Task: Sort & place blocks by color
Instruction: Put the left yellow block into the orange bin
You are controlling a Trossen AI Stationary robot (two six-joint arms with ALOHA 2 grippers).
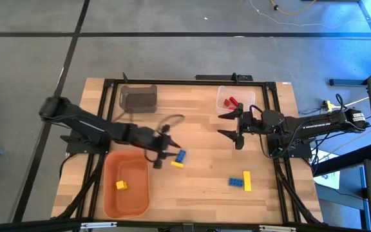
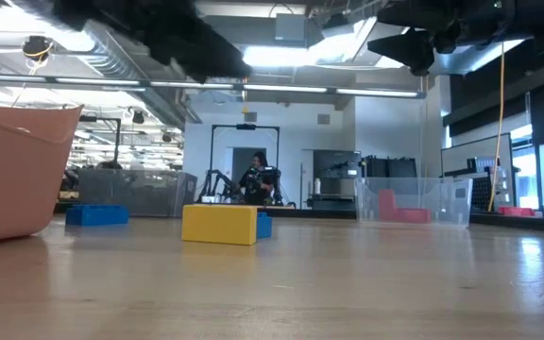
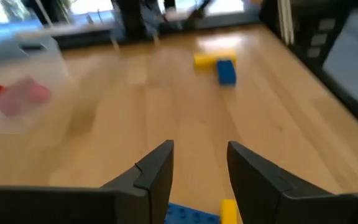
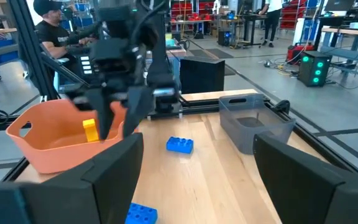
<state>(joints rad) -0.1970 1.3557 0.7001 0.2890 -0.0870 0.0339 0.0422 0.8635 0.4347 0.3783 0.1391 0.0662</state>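
My left gripper (image 1: 171,153) hovers open over the table's middle, just left of a blue block (image 1: 181,155) and a yellow block (image 1: 177,164) that lie flat on the wood. In the left wrist view both blocks (image 3: 188,214) show below the fingers, which touch nothing. A second blue and yellow pair (image 1: 240,182) lies toward the near right. One yellow block (image 1: 121,185) lies in the orange bin (image 1: 108,193). Red blocks (image 1: 230,102) sit in the clear bin (image 1: 253,96). My right gripper (image 1: 226,125) waits open and empty, above the table at the right.
A grey bin (image 1: 138,98) stands at the far left, beside the black frame (image 1: 192,82) that edges the table. A cable loop (image 1: 172,119) trails behind the left wrist. Bare wood lies between the two block pairs. People stand in the room beyond the table.
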